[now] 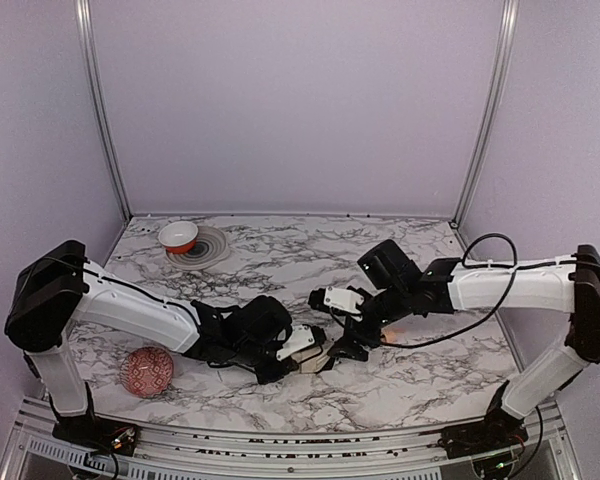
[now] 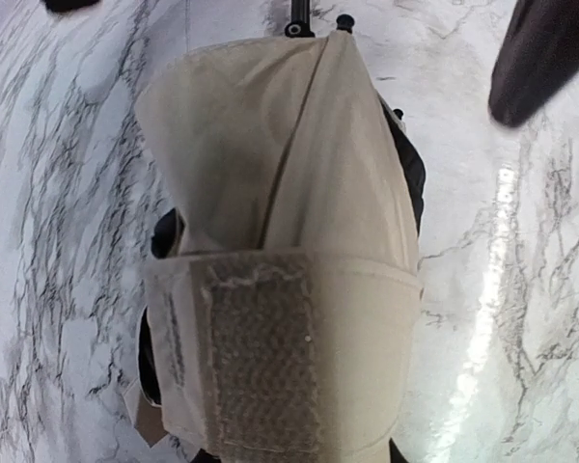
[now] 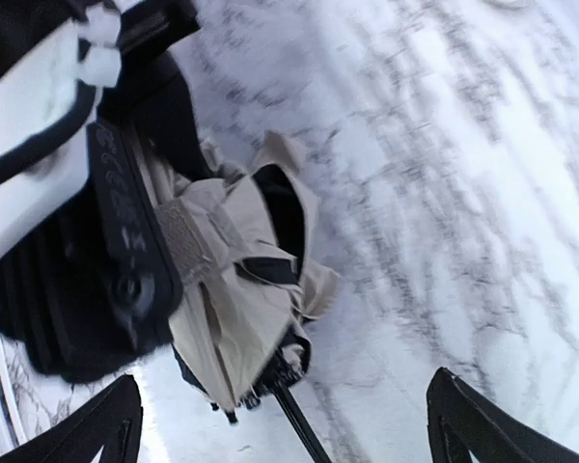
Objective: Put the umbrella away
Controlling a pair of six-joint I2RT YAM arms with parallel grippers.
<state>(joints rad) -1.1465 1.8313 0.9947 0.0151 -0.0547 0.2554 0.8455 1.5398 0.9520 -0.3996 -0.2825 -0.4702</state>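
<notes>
The umbrella [image 1: 318, 360] is folded, cream-beige, and lies low over the marble table at front centre. In the left wrist view its fabric [image 2: 299, 183] and a fuzzy fastening strap [image 2: 261, 367] fill the frame and hide my left fingers. My left gripper [image 1: 302, 350] is shut on the umbrella's bundle; the right wrist view shows it as a black body [image 3: 106, 251] clamped against the fabric [image 3: 236, 289]. The thin black shaft [image 3: 299, 429] pokes out below. My right gripper [image 3: 285, 386] is open wide, hovering just over the umbrella's end, and also shows in the top view [image 1: 352, 340].
A red patterned bowl [image 1: 147, 370] lies at the front left beside the left arm. A red-and-white bowl [image 1: 178, 236] sits on a grey ringed plate [image 1: 212, 252] at the back left. The right arm's black cable [image 1: 480, 300] loops above the table.
</notes>
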